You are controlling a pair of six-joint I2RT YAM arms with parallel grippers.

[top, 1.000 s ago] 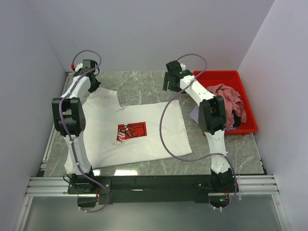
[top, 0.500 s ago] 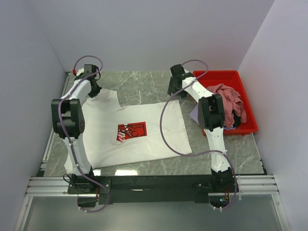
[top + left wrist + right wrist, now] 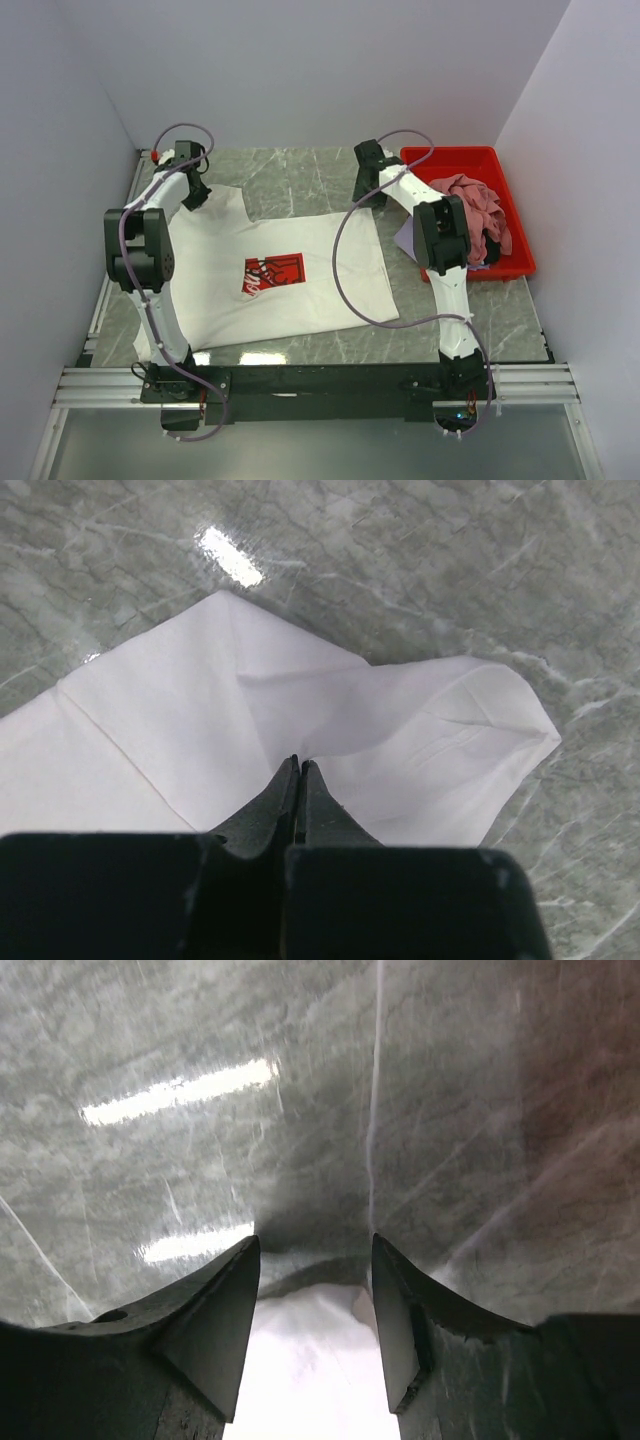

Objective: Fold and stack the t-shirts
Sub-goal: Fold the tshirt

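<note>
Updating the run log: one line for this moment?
left pincer: shut on white t-shirt sleeve | right pincer: open, astride shirt edge | shirt: flat, unfolded

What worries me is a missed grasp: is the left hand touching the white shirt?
Touching. The left wrist view shows the left hand shut on the white shirt, cloth puckered there.

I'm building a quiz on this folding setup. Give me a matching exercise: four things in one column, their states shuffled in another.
1. white shirt
2. pink shirt
3. left gripper
4. right gripper

A. jaws apart
B. heaped in the red bin
C. shut, pinching cloth
D. spread on the table

Pairs: 1-D, 2-B, 3-C, 4-A.
</note>
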